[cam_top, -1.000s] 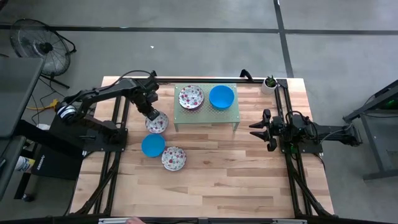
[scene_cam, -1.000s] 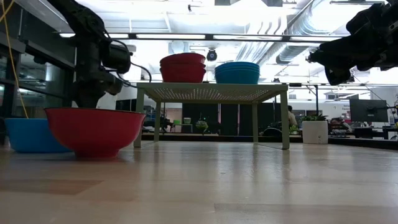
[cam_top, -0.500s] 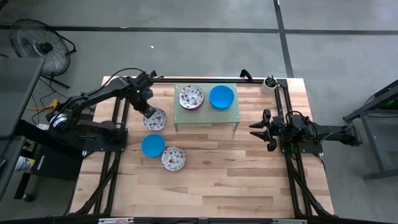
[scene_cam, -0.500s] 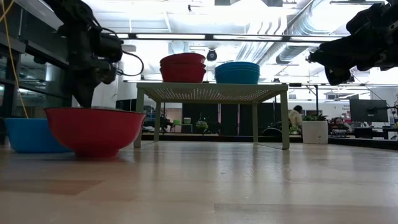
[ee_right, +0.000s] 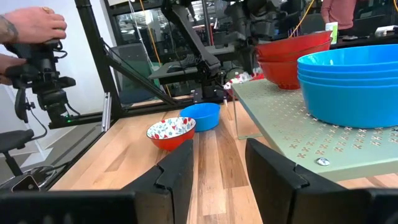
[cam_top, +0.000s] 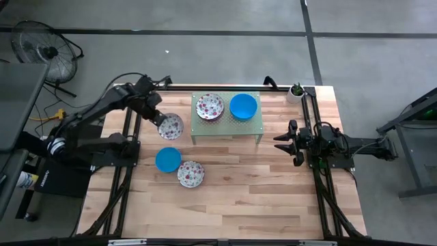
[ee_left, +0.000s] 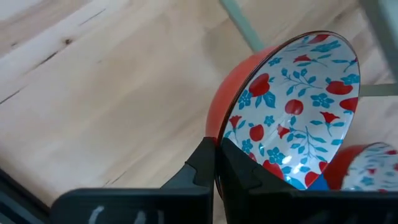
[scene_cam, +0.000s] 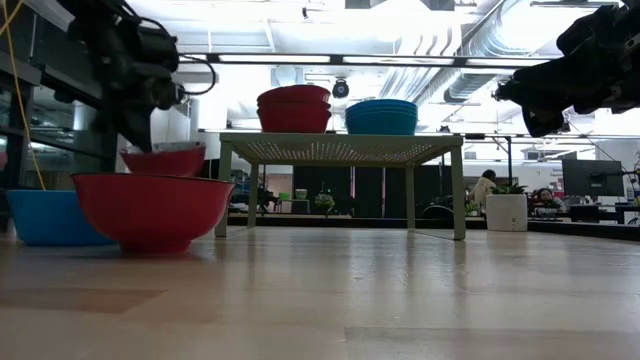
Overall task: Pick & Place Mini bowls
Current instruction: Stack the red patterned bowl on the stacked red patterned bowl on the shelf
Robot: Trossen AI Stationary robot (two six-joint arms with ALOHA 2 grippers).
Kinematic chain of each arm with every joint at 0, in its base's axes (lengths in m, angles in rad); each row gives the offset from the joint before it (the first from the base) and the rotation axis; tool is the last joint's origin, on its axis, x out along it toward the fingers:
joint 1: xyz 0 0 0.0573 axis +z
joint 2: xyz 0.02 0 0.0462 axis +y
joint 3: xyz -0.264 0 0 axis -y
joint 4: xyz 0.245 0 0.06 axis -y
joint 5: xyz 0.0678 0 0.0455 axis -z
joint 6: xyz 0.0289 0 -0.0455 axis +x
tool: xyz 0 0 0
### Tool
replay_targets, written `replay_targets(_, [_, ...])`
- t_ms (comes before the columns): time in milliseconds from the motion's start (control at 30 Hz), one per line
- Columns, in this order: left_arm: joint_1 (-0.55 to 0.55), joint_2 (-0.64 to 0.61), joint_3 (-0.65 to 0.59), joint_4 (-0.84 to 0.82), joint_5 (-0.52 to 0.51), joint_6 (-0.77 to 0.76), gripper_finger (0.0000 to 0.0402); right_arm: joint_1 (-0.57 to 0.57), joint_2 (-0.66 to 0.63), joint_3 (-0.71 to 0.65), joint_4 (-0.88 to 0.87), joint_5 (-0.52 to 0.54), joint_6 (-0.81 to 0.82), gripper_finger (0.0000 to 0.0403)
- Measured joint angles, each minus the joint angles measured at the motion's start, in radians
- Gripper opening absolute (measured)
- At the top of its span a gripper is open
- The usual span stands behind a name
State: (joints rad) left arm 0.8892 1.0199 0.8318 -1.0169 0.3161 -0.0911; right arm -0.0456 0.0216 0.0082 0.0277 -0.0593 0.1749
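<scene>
While the right gripper (cam_top: pixel 278 142) waits unclenched, a floral bowl (cam_top: pixel 170 126) is pinched by its rim in the left gripper (cam_top: pixel 161 120) (clear of the bench (cam_top: pixel 259 198), beside the stand (cam_top: pixel 256 125)).

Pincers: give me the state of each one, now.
Left pincer: shut on the rim of a floral bowl, lifted off the table.
Right pincer: open, holding nothing, waiting at the table's right side.
</scene>
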Motion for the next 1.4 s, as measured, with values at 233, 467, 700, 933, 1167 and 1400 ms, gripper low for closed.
replay_targets(233, [0.015, -0.066, 0.036, -0.016, 0.046, -0.023, 0.0001, 0.000, 0.000, 0.000, 0.000, 0.000, 0.000, 0.0134])
replay_targets(467, [0.015, -0.068, 0.185, -0.065, 0.057, -0.023, 0.0001, 0.000, 0.000, 0.000, 0.000, 0.000, 0.000, 0.0134])
replay_targets(700, [0.014, -0.032, 0.346, -0.120, 0.090, -0.030, 0.0000, 0.000, 0.000, 0.000, 0.000, 0.000, 0.000, 0.0134])
replay_targets(933, [0.014, 0.094, 0.521, -0.135, 0.132, -0.007, 0.0000, 0.000, 0.000, 0.000, 0.000, 0.000, 0.000, 0.0134])
replay_targets(1167, [0.013, 0.246, 0.682, -0.139, 0.236, 0.016, 0.0000, 0.000, 0.000, 0.000, 0.000, 0.000, 0.000, 0.0134])
replay_targets(1400, [-0.042, 0.399, 0.817, -0.143, 0.235, 0.008, 0.0000, 0.000, 0.000, 0.000, 0.000, 0.000, 0.000, 0.0134])
